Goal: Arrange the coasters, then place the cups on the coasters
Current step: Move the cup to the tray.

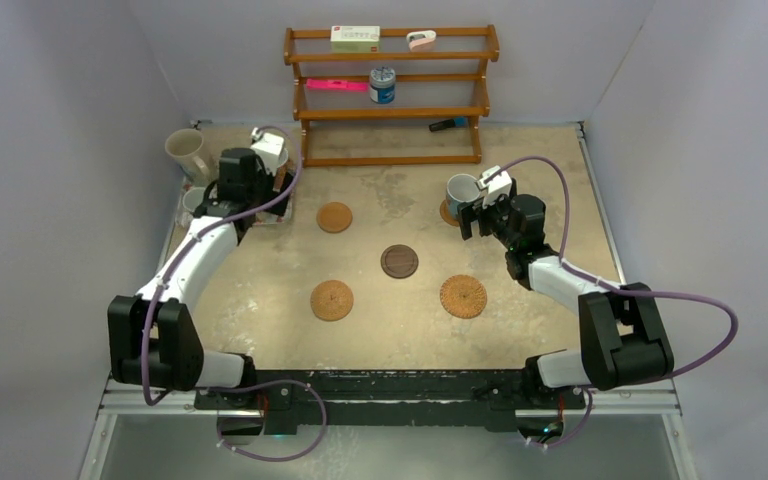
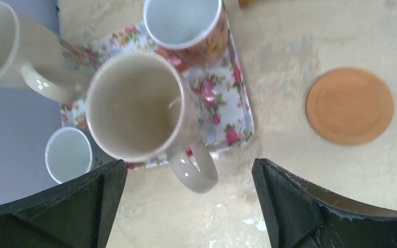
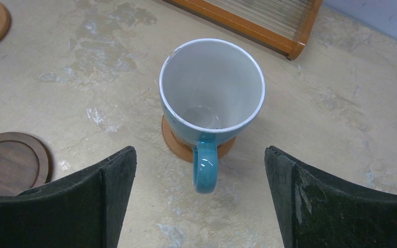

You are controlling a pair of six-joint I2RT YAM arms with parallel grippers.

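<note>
Our left gripper (image 2: pixel 188 166) hangs with its dark, rough-faced jaws spread wide and holding nothing, above a tall glossy cream mug (image 2: pixel 132 106). That mug stands on the floral tray (image 2: pixel 232 113), a shallow rectangle printed with pink roses, near the tabletop's far-left corner. An orange-brown patterned mug (image 2: pixel 186 26) with a white inside shares the tray. A second cream mug (image 2: pixel 0 44) and a small grey-white mug (image 2: pixel 68 154) crowd the tray's left side; we cannot tell whether they sit on it. Beside the tray's right edge lies a smooth, rimmed orange coaster (image 2: pixel 350 106).

Our right gripper (image 3: pixel 199 152) is equally wide and empty. It points at the light blue mug (image 3: pixel 212 88), glazed, white inside, its handle turned toward the jaws. This mug rests upright on a tan-orange coaster (image 3: pixel 176 142) in the far-right part of the tabletop. To its left is the dark brown wood coaster (image 3: pixel 10 163), smooth and grained, near the tabletop's centre. Two woven coasters (image 1: pixel 331 300) (image 1: pixel 463 296) lie closer to the near edge.

The tabletop (image 1: pixel 560 180) is beige, mottled and scuffed. At its far edge stands a slatted wooden rack (image 1: pixel 390 112) bearing a blue-and-silver tin can (image 1: pixel 382 85) and a white box (image 1: pixel 355 37). Pale grey walls (image 1: pixel 60 120) enclose three sides.
</note>
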